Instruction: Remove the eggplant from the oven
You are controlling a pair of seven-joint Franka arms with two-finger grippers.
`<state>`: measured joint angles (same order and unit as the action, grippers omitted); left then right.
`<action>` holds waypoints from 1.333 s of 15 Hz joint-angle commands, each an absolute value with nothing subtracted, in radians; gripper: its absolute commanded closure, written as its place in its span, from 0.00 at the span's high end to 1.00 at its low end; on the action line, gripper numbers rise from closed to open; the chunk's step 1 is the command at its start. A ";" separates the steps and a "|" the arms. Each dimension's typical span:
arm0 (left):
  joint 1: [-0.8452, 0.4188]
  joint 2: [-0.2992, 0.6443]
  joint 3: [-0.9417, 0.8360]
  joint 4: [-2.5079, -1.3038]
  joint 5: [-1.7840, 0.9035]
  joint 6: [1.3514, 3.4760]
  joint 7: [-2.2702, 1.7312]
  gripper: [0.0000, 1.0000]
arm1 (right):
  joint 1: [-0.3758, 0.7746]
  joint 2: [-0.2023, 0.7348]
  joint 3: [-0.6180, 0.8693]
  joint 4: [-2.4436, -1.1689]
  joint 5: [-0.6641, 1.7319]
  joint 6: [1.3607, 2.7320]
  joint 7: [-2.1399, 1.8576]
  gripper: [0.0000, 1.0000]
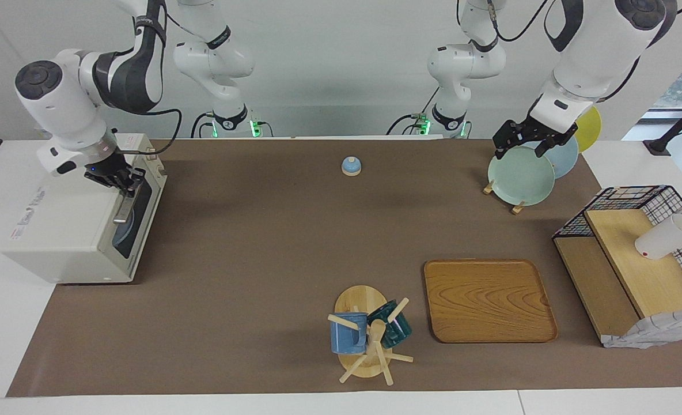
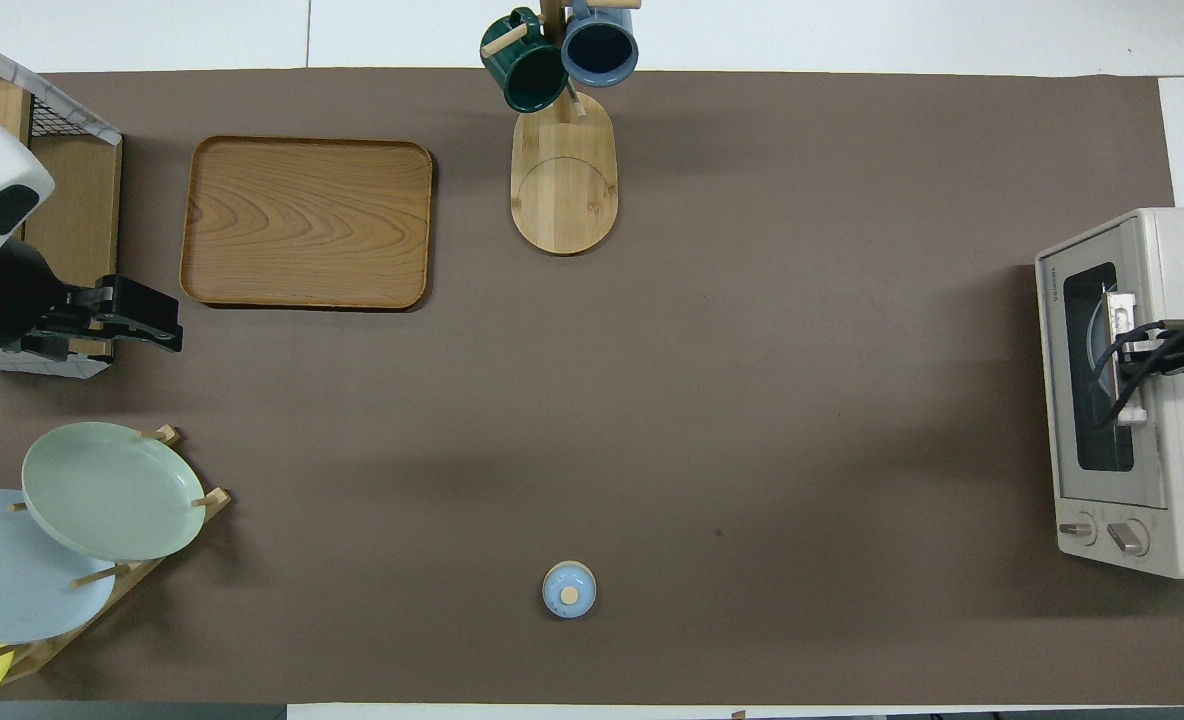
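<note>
The off-white oven [image 1: 70, 230] stands at the right arm's end of the table, and its glass door [image 1: 138, 222] stands closed. It also shows in the overhead view [image 2: 1177, 260]. The eggplant is hidden; through the glass I make out only a bluish round shape. My right gripper [image 1: 123, 183] is at the metal bar handle [image 1: 123, 208] of the door, near the handle's middle. In the overhead view the right gripper [image 2: 1130, 348] sits over the handle [image 2: 1122, 400]. My left gripper [image 1: 519, 151] hangs open and empty above the mat between the wooden tray and the plate rack.
A rack with green [image 1: 521, 176], blue and yellow plates stands at the left arm's end. A wooden tray [image 1: 488, 300], a mug tree with two mugs [image 1: 370, 334], a wire shelf [image 1: 635, 259] and a small blue bell [image 1: 351, 166] are on the brown mat.
</note>
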<state>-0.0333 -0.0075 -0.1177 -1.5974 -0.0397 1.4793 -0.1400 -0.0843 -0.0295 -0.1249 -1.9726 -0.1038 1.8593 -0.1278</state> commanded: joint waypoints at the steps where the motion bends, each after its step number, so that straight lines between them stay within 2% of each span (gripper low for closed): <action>1: -0.021 -0.014 -0.127 -1.589 -0.023 1.463 -0.129 1.00 | -0.089 -0.057 -0.114 -2.028 -0.101 1.897 -0.147 0.00; 9: -0.021 -0.014 -0.127 -1.591 -0.023 1.463 -0.129 1.00 | 0.009 -0.031 -0.103 -2.163 -0.087 2.132 -0.138 0.00; 13: -0.021 -0.014 -0.127 -1.589 -0.023 1.462 -0.129 1.00 | 0.055 0.046 -0.103 -2.184 -0.086 2.275 -0.111 0.00; 15: -0.021 -0.014 -0.127 -1.589 -0.023 1.463 -0.129 1.00 | 0.069 0.052 -0.103 -2.227 -0.086 2.347 -0.066 0.00; 20: -0.021 -0.014 -0.127 -1.589 -0.023 1.462 -0.129 1.00 | 0.077 0.077 -0.103 -2.243 -0.078 2.384 -0.040 0.00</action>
